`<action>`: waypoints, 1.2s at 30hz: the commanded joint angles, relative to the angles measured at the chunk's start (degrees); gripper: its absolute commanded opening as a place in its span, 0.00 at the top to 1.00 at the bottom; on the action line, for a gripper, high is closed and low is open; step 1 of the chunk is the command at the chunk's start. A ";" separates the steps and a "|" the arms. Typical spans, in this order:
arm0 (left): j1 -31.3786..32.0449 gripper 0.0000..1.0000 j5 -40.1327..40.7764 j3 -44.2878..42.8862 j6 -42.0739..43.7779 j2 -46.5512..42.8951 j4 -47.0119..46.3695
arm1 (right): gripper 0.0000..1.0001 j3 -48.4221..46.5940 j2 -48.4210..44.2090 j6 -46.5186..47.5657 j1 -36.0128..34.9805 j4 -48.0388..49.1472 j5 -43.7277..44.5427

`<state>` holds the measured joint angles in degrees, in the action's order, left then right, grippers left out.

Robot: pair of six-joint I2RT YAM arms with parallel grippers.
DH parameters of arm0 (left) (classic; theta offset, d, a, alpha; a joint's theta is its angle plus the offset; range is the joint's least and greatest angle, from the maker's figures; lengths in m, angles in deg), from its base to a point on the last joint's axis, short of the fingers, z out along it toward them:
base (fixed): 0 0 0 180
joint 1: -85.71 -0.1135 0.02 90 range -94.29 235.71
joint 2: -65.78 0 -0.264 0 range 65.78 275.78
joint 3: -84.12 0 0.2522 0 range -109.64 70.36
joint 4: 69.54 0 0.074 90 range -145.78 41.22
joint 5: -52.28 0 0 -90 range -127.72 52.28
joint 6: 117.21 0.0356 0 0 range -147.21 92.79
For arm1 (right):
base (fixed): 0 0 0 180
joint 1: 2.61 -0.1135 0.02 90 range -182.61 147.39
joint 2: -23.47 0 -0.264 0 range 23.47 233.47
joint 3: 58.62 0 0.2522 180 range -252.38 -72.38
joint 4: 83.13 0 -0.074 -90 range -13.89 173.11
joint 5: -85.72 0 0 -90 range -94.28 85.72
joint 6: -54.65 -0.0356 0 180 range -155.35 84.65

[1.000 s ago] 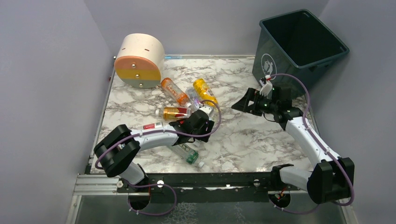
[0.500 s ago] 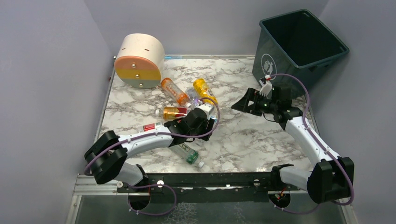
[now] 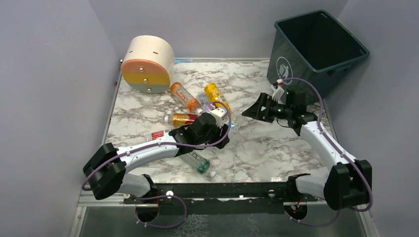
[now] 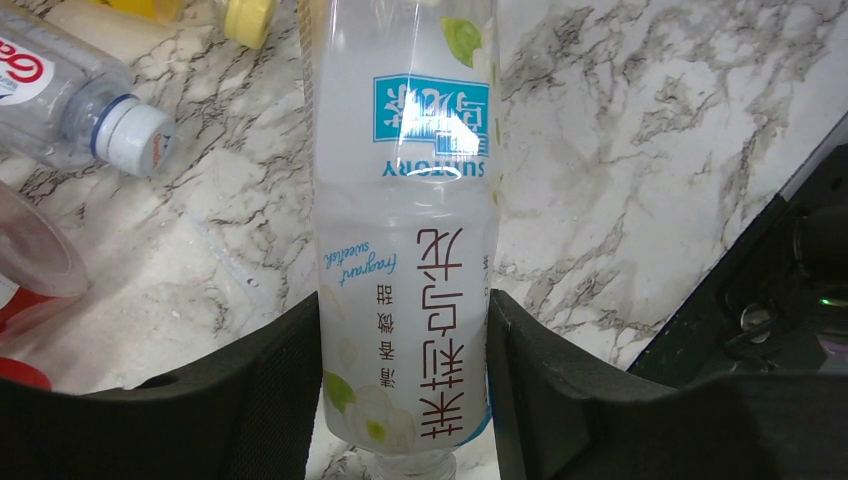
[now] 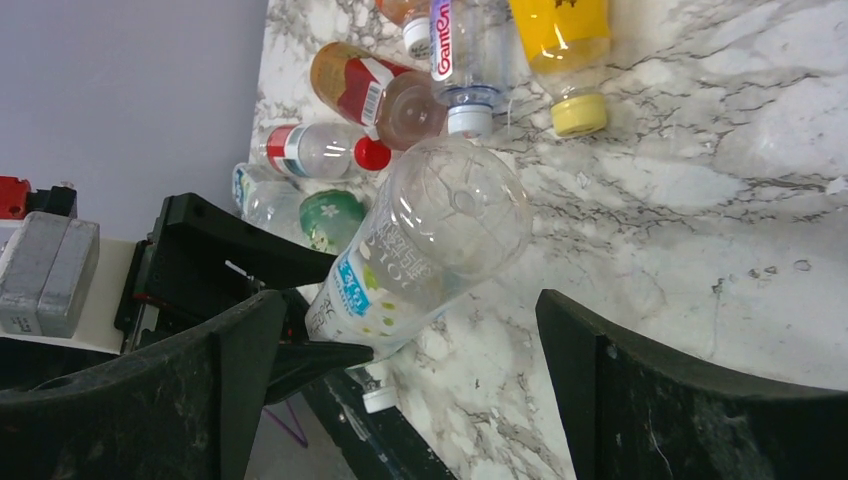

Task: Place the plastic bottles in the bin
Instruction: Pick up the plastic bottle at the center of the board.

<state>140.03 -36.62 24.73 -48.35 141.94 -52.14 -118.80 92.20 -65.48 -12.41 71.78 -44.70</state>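
Left wrist view showed our left gripper [image 4: 405, 345] clamped on a clear, blue-labelled Suntory bottle [image 4: 405, 200], gripped near its neck, with the body reaching out beyond the jaws. Past it our right gripper [image 3: 257, 109] stood wide open and empty, facing that bottle. Loose bottles [image 3: 185, 96] lay on the marble tabletop [image 3: 267, 148], left of our left jaws. Farthest, the teal bin [image 3: 291, 69] showed no bottle inside, so we judged nearly everything remained.

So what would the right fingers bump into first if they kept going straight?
Most likely the clear bottle with the blue-and-white label, held in the left fingers. It sits straight ahead of the open right fingers; how far is unclear.
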 commanded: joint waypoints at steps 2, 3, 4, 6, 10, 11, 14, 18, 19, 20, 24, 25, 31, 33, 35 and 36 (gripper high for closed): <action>1.03 0.43 -3.69 0.43 1.90 -1.85 -3.72 | 0.00 0.94 2.81 -1.36 -0.56 2.66 -6.57; 1.18 0.43 -3.80 0.45 2.16 -2.04 -3.95 | 0.00 0.97 3.31 -1.34 -0.57 2.56 -6.97; 1.29 0.43 -3.87 0.45 2.38 -2.13 -4.04 | 0.00 0.90 3.85 -1.34 -0.57 2.47 -7.41; 1.52 0.43 -4.28 0.45 2.86 -2.31 -4.29 | 0.00 1.17 4.57 -1.49 -0.52 2.61 -8.00; 1.96 0.43 -4.44 0.31 3.39 -2.25 -4.32 | 0.00 1.41 5.21 -1.73 -0.65 2.80 -8.64; 2.14 0.43 -4.44 0.36 3.39 -2.37 -4.38 | 0.00 1.45 5.40 -1.63 -0.78 2.72 -8.74; 2.42 0.43 -4.58 0.36 3.44 -2.20 -4.60 | 0.00 1.53 5.76 -1.59 -1.08 2.81 -9.25; 2.78 0.43 -4.44 0.19 3.61 -1.72 -4.71 | 0.00 1.74 5.95 -1.78 -1.52 3.24 -9.70; 2.88 0.43 -4.34 0.19 3.59 -1.65 -4.85 | 0.00 1.72 6.03 -1.77 -1.65 3.25 -9.75; 2.96 0.43 -4.26 0.19 3.65 -1.60 -4.94 | 0.00 1.68 6.06 -1.72 -1.77 3.20 -9.83; 3.22 0.43 -4.09 0.10 3.82 -1.70 -5.28 | 0.00 1.85 6.24 -1.37 -2.22 2.98 -9.85; 3.33 0.43 -4.11 0.10 3.87 -1.77 -5.31 | 0.00 2.06 6.31 -1.34 -2.36 3.06 -9.85; 3.76 0.43 -3.92 0.13 4.17 -2.04 -5.78 | 0.00 2.58 6.89 -1.43 -3.19 3.59 -9.90; 3.92 0.43 -3.77 0.25 4.25 -2.21 -5.92 | 0.00 2.70 7.09 -1.63 -3.36 3.79 -9.87; 3.95 0.44 -3.67 0.27 4.27 -2.31 -5.99 | 0.02 2.61 7.10 -1.76 -3.53 4.03 -9.93; 4.03 0.44 -3.70 0.35 4.34 -2.35 -6.01 | 0.03 2.56 7.16 -1.77 -3.62 4.10 -9.94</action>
<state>143.60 -39.85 24.75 -44.86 141.00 -55.55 -116.81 98.96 -66.85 -15.43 73.66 -52.72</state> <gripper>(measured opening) 0.572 0.985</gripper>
